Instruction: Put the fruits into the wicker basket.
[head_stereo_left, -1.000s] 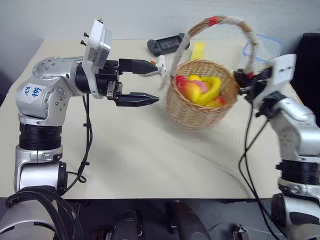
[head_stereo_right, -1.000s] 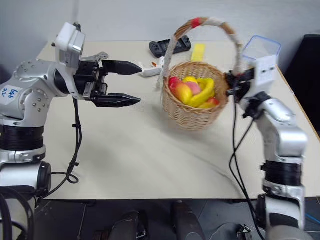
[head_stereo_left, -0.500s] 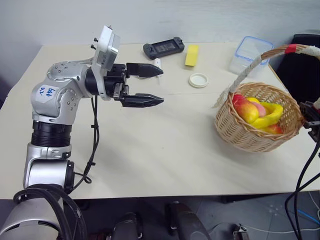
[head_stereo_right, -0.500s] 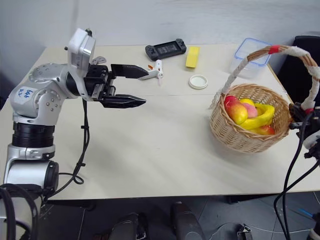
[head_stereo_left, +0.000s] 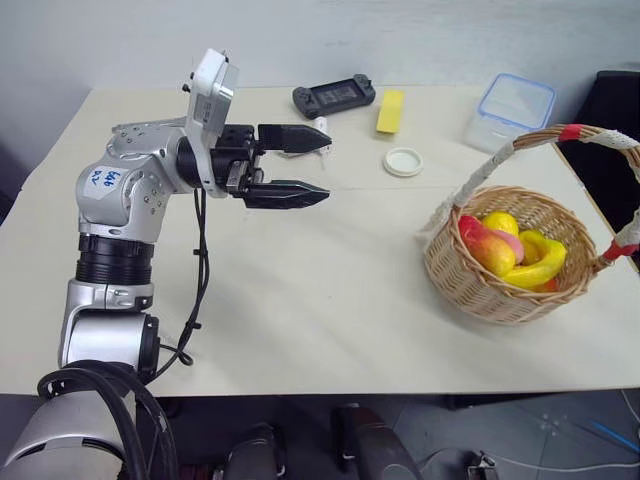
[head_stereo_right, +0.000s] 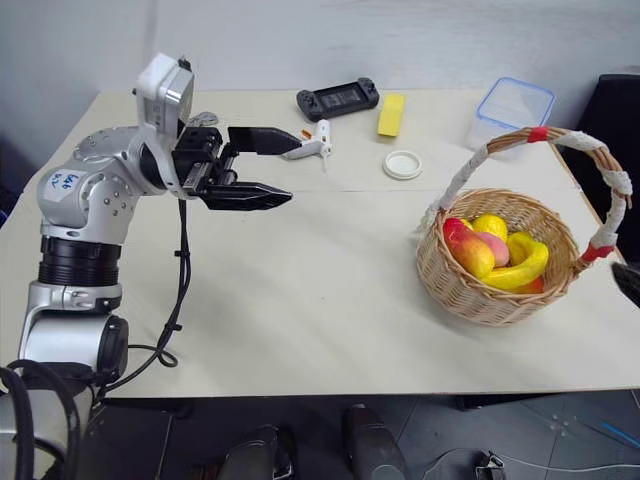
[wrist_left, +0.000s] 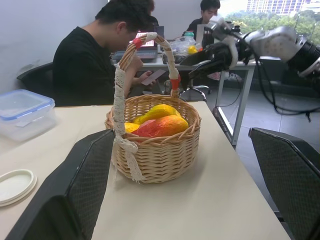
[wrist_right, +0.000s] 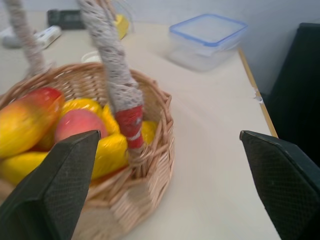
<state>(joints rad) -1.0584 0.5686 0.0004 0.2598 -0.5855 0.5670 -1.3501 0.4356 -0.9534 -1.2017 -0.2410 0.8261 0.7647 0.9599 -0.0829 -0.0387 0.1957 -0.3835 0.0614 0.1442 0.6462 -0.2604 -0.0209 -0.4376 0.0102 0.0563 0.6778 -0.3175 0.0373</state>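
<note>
Looks finished: fruits (head_stereo_right: 492, 253) sitting in wicker basket (head_stereo_right: 497, 290) just before right tool (wrist_right: 170, 165), fingers spread, gripping nothing. Left tool (head_stereo_left: 305, 165) spread, idle. Next: probably nothing.

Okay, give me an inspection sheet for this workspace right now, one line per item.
Surface: beige table, flat, no spills seen.
Job's things: fruits lie inside the wicker basket, upright near the table's right edge.
Clutter: clear box, white lid, yellow block, black controller, white tool.
Grippers: left gripper open, above the table; right gripper open, beside the basket's handle.
Cables: black cable hangs along the left arm.
Surroundings: people at desks behind, left wrist view.
</note>
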